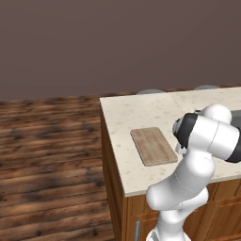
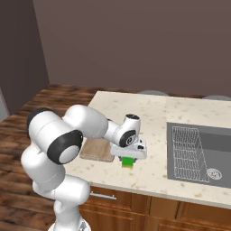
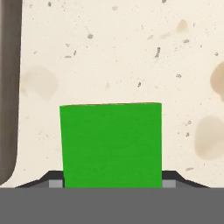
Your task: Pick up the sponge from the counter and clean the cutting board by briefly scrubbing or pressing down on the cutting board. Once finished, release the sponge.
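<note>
- Green sponge [image 3: 111, 145] sits between the two dark finger tips, seemingly pinched on both sides by the gripper [image 2: 128, 159].
- Gripper and sponge are low over the counter [image 2: 153, 117], just right of the cutting board [image 2: 96, 150].
- Beyond, a sink [image 2: 198, 153] with its wire rack lies well apart.

The robot's arm hides part of the cutting board [image 2: 97, 151]; the sponge [image 3: 111, 144] sits between the pincer's fingertips.
</note>
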